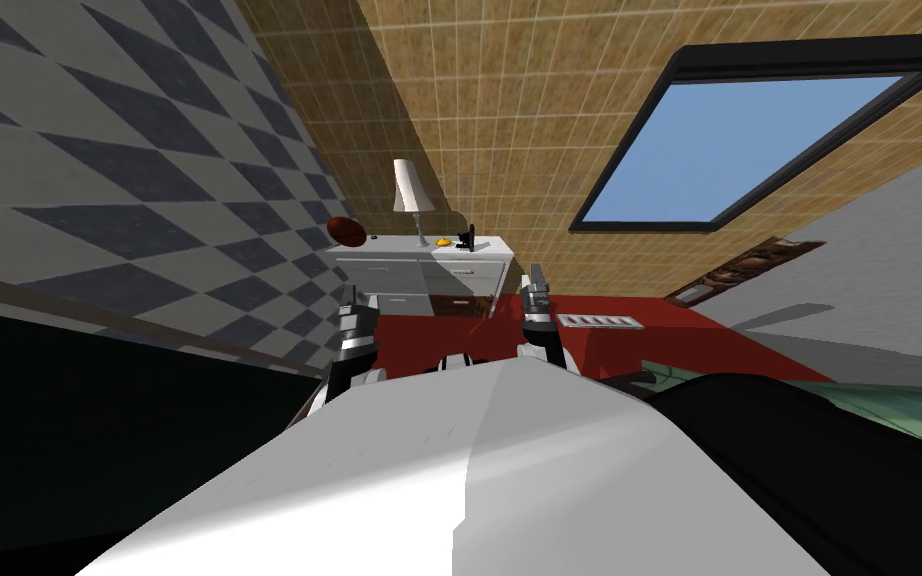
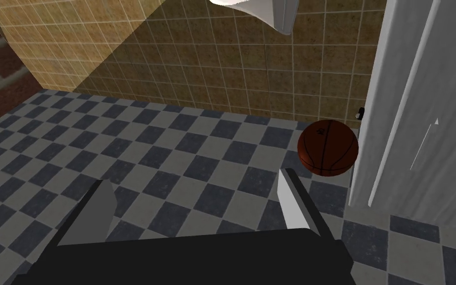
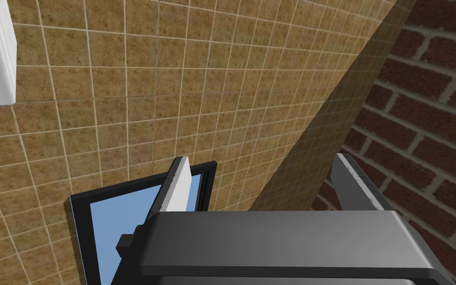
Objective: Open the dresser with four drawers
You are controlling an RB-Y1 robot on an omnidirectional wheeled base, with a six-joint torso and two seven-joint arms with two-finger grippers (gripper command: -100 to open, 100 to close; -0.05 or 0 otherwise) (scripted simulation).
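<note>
Dresser (image 1: pixel 419 268): spotted mid-frame in head view, above and well apart from both grippers, drawer fronts (image 1: pixel 394 273) facing them. Judged left gripper (image 1: pixel 352 312) nearer; found it spread wide, empty. Found right gripper (image 1: pixel 536 285) likewise wide, empty.

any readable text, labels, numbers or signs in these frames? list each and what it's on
No readable text in any view.
basketball: a small dark mark on its upper part, too small to read.
dresser: drawer fronts plain, no label or number visible.
</note>
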